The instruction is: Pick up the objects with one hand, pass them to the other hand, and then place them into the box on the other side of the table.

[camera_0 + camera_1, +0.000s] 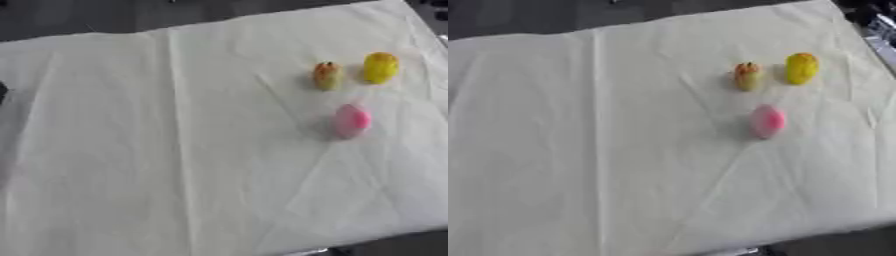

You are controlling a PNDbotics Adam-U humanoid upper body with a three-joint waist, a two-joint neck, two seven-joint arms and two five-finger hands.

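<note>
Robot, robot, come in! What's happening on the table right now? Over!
Just a bit of a hand in view at the edge. Three objects lie untouched on the white cloth: yellow one, orange-yellow one, pink one. No box in sight. Nothing in the way.

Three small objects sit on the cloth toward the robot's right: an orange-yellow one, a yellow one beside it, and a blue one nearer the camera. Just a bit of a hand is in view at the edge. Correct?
One detail is off: the nearest object is pink, not blue, as the left eye view shows. The orange-yellow one, the yellow one and the cloth are as stated, and just a bit of a hand shows at the edge.

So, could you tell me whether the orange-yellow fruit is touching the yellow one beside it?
Apart. The left eye view shows a strip of cloth between the orange-yellow fruit and the yellow one.
</note>
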